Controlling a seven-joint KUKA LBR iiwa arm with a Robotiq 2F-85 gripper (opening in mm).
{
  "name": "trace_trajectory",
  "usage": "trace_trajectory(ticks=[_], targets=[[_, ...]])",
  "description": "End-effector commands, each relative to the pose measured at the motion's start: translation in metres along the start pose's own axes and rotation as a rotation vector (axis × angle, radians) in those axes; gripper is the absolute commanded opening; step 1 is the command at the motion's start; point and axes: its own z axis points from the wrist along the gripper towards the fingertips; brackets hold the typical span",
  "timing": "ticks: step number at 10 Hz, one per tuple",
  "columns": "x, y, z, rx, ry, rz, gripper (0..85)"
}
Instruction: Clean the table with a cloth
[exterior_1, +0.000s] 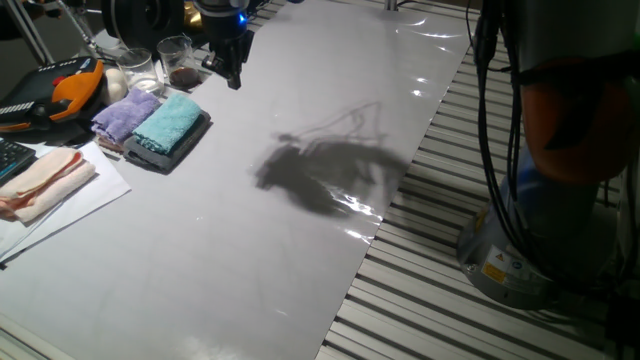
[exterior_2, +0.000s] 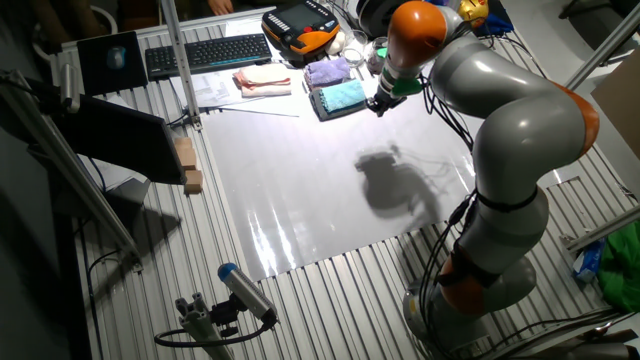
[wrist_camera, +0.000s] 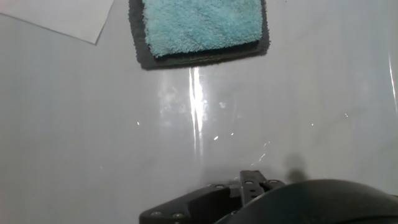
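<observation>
Operator, your teal cloth (exterior_1: 170, 120) lay flat on top of a dark grey folded cloth (exterior_1: 163, 152), and I will place everything else from that stack. It sat near one edge of the pale, glossy table (exterior_1: 250, 260), and nothing was touching it. Just beside the stack lay a lilac cloth (exterior_1: 126, 112), and beyond that, two clear glasses (exterior_1: 160, 62) (one with something dark in the bottom). A pinkish folded cloth (exterior_1: 45, 178) rested on a sheet of white paper (exterior_1: 70, 205), a little further from the stack on the other side.

Your gripper (exterior_1: 232, 68) hung above the table near the stack, apart from the teal cloth and holding nothing. Its fingers were closed: both fixed views showed them as a small dark shape, and the hand view caught them with the black housing at the bottom edge, with the teal cloth (wrist_camera: 202, 25) ahead at the top of the picture. The arm's shadow (exterior_1: 330, 175) fell on the table well away from the stack.
</observation>
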Motion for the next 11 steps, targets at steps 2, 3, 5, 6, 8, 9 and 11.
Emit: trace_trajectory(ticks=[2,3,5,6,8,9,11], targets=[[0.0001,0.0002,0.0001,-0.003,0.024,0.002,0.0],[0.0001,0.0002,0.0001,-0.004,0.020,0.008,0.0],[0.0001,0.0002,0.0001,0.006,0.002,0.024,0.0],[0.0001,0.0002,0.0001,0.006,0.002,0.024,0.0],[0.0001,0.0002,0.0001,-0.006,0.003,0.020,0.0],[0.0003,-0.0001,0.0001,-0.004,0.004,0.028,0.0],[-0.0060,-0.0025,0.0009,-0.004,0.012,0.048,0.0]])
